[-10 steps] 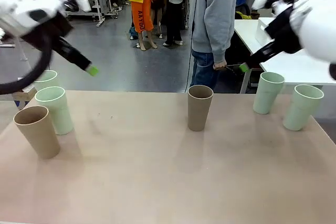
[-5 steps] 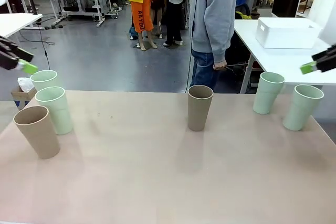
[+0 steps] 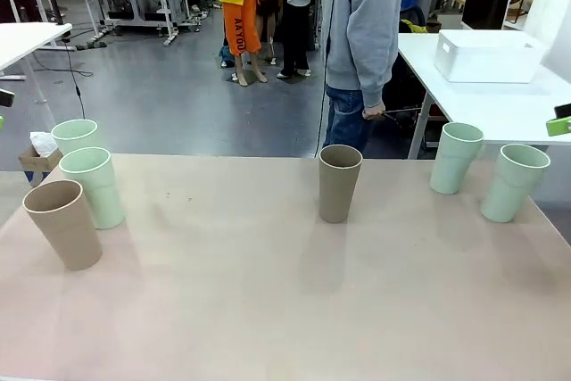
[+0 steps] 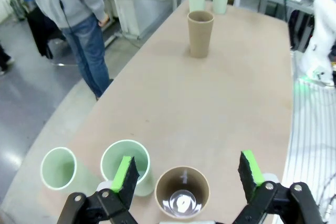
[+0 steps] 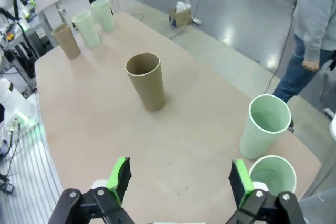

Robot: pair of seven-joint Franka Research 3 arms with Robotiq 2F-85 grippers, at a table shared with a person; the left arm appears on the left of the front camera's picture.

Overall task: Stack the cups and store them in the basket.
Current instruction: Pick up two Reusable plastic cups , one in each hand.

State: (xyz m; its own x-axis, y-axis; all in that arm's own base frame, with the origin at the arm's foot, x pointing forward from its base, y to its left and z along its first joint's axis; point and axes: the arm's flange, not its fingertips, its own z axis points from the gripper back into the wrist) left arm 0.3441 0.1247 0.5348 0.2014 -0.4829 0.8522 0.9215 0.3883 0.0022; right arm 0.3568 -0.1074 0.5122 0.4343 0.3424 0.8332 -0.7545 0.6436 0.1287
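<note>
Six cups stand upright on the table. At the left are two mint green cups point(image 3: 76, 136) point(image 3: 92, 186) and a tan-brown cup point(image 3: 64, 224). Another tan-brown cup point(image 3: 339, 183) stands mid-table, and two mint green cups point(image 3: 455, 158) point(image 3: 513, 182) at the right. My left gripper point(image 4: 187, 171) hangs open above the left tan-brown cup point(image 4: 182, 198), holding nothing. My right gripper point(image 5: 180, 180) is open and empty, high above the table beside the nearest green cup point(image 5: 272, 177). One of its green pads point(image 3: 559, 126) shows at the right edge. The white basket point(image 3: 489, 55) sits on a separate white table, back right.
A person in a grey hoodie point(image 3: 361, 42) stands at the far side behind the middle cup, hands off the table. The wide stretch of tabletop point(image 3: 268, 292) between the cup groups is bare. A gap separates this table from the white one.
Both arms have swung outward from over the table to its left and right edges. The cups have not moved.
</note>
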